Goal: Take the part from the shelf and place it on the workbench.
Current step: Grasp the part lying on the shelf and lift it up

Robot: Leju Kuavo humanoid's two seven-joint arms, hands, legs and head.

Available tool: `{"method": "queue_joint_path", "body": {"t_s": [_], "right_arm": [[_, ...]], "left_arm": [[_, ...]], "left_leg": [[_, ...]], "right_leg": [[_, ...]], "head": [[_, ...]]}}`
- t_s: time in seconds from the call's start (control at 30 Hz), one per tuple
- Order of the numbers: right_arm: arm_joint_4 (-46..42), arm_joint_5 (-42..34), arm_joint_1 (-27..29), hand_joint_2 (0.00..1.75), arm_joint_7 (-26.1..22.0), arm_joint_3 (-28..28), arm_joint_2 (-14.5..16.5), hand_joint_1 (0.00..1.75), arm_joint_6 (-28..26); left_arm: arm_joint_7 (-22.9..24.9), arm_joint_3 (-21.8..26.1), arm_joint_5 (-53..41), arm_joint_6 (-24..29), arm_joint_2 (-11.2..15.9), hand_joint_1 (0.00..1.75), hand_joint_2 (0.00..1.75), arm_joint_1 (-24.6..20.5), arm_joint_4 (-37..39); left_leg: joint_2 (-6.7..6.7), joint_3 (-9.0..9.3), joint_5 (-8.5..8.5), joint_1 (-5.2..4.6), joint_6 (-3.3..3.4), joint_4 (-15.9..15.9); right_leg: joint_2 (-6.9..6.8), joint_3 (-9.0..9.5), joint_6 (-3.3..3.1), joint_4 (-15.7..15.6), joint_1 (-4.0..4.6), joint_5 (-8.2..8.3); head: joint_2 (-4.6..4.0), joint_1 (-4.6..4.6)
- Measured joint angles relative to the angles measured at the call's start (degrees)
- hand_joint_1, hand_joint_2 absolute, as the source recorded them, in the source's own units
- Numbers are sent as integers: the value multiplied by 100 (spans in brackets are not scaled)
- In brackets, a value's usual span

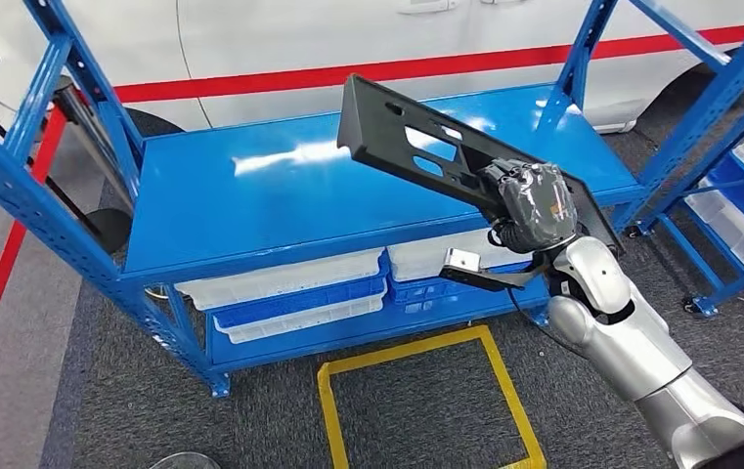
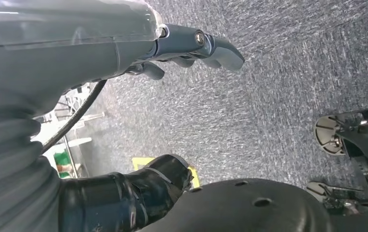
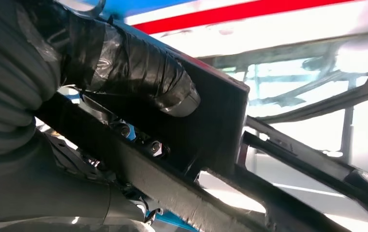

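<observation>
Right hand (image 1: pixel 536 207) grips black part (image 1: pixel 416 147) by its near end, fingers wrapped tight — held tilted above blue shelf top (image 1: pixel 250 205), prob. for clearance. Left hand (image 2: pixel 191 48) hangs w/ nothing in it, fingers loosely apart.

The left hand (image 2: pixel 124 53) is seen close up, held above grey speckled carpet (image 2: pixel 269 96). Its fingers (image 2: pixel 215 46) are extended and slightly spread, and nothing is held in them. A patch of yellow floor marking (image 2: pixel 143 162) is seen on the carpet.
</observation>
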Motion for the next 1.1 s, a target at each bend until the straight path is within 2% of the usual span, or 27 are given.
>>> {"method": "queue_joint_path", "body": {"t_s": [0.03,0.1,0.17,0.2,0.23,0.27,0.33,0.4,0.43,0.47,0.5,0.53,0.57,0.6,0.67,0.7,0.73,0.77,0.8,0.83,0.87,0.9,0.93,0.97,1.03,1.07,1.1], "right_arm": [[13,0,-18,175,0,16,2,175,5],[30,0,-56,175,0,57,12,175,18],[48,2,-83,175,0,98,25,175,31],[60,4,-87,175,0,116,29,175,36],[73,7,-90,175,1,133,32,175,44],[84,8,-91,175,1,147,33,175,52],[97,9,-97,175,10,171,34,175,63],[103,13,-108,175,29,191,34,175,65],[104,15,-110,175,40,200,35,175,65],[105,16,-108,175,51,207,36,175,65],[105,17,-98,175,65,210,29,175,64],[107,17,-83,175,78,212,21,175,63],[108,18,-71,175,89,210,6,175,61],[109,19,-62,175,99,210,-7,175,60],[111,20,-48,175,111,213,-19,175,58],[111,20,-34,175,116,214,-19,175,58],[113,20,-19,175,118,215,-19,175,58],[113,20,-6,175,118,215,-19,175,58],[113,20,0,175,118,215,-19,175,58],[113,20,1,175,118,215,-19,175,58],[110,20,-4,175,118,217,-19,175,58],[106,19,-4,175,118,218,-17,175,57],[101,19,-5,175,119,217,-17,175,57],[96,19,-3,175,119,216,-17,175,56],[95,20,6,175,127,212,-20,175,56],[96,20,9,175,131,209,-26,175,56],[93,20,11,175,134,207,-31,175,55]], "left_arm": [[0,0,-9,0,1,0,175,3,1],[0,0,-26,0,1,0,175,10,1],[0,0,-39,-2,0,0,175,16,1],[0,0,-43,-3,0,0,175,15,1],[0,0,-45,-5,0,0,175,11,1],[0,0,-45,-7,0,0,175,6,0],[0,1,-50,-8,5,0,175,-1,-1],[0,2,-58,-12,22,0,175,2,-4],[0,4,-61,-14,30,0,175,3,-5],[0,5,-62,-15,33,0,175,2,-5],[0,8,-63,-16,27,0,175,0,-5],[0,11,-63,-16,21,0,175,-9,-5],[0,16,-63,-17,15,0,175,-14,-5],[0,22,-63,-17,11,0,175,-10,-5],[7,33,-64,-15,17,0,175,8,-6],[11,36,-65,-15,20,0,175,16,-6],[15,37,-66,-14,21,0,175,17,-6],[15,38,-67,-15,21,0,175,13,-6],[14,39,-68,-16,21,0,175,7,-5],[14,40,-68,-16,22,0,175,-2,-6],[14,41,-68,-16,29,0,175,-6,-9],[14,43,-68,-16,31,0,175,-9,-12],[14,46,-68,-16,33,0,175,-13,-15],[14,50,-68,-16,34,0,175,-12,-19],[14,62,-68,-16,29,0,175,-13,-18],[15,68,-68,-16,30,0,175,-6,-18],[15,75,-69,-16,30,0,175,0,-17]], "left_leg": [[-67,-30,-84,10,-39,53],[-319,-153,-573,30,-94,472],[-470,-290,-1116,28,-94,1152],[-480,-302,-1225,25,-77,1405],[-484,-249,-1212,19,-50,1518],[-495,-106,-1092,4,-9,1445],[-638,407,-823,-43,131,811],[-850,908,-795,-78,245,46],[-910,1023,-822,-93,274,-167],[-891,1060,-813,-104,278,-273],[-833,1049,-740,-94,286,-316],[-761,1035,-659,-82,309,-383],[-680,1013,-572,-68,331,-448],[-594,973,-484,-51,349,-502],[-431,829,-370,-67,361,-498],[-347,739,-325,-68,351,-472],[-263,642,-284,-65,336,-430],[-182,537,-252,-58,314,-376],[-109,433,-228,-46,289,-308],[-41,338,-215,-37,258,-224],[12,251,-205,-32,221,-145],[62,192,-197,-37,181,-78],[108,157,-182,-48,141,-30],[150,135,-154,-50,103,-12],[194,104,-112,-26,28,11],[107,68,-179,-3,-15,54],[-39,18,-335,12,-50,162]], "right_leg": [[36,-46,-62,-6,-4,55],[117,-176,-172,-17,-7,187],[227,-353,-228,-12,25,328],[285,-444,-233,-7,45,396],[346,-536,-235,0,65,463],[408,-627,-233,8,81,530],[526,-775,-223,18,98,659],[632,-863,-182,0,95,793],[680,-880,-147,-27,75,860],[736,-886,-107,-67,61,933],[783,-894,-69,-107,51,995],[764,-920,-39,-108,57,978],[686,-969,-20,-28,71,848],[570,-1041,-4,159,80,610],[348,-1203,41,832,51,32],[303,-1255,77,1188,19,-104],[277,-1257,120,1452,-19,-91],[255,-1185,165,1558,-61,45],[216,-1013,212,1471,-103,222],[135,-753,264,1202,-140,314],[19,-447,304,833,-136,263],[-77,-205,281,493,-117,154],[-144,-54,235,237,-89,24],[-152,-8,160,116,-47,-46],[-64,-100,-5,77,-27,23],[-16,-161,-72,75,-21,79],[27,-228,-133,67,-21,142]], "head": [[0,-1],[0,-2],[1,-3],[1,-3],[1,-3],[1,-3],[1,-4],[1,-3],[0,-3],[0,-4],[0,-5],[0,-4],[0,-2],[0,3],[-1,7],[0,9],[0,7],[-1,8],[0,8],[0,8],[0,13],[1,13],[1,16],[1,16],[0,16],[1,14],[0,14]]}}
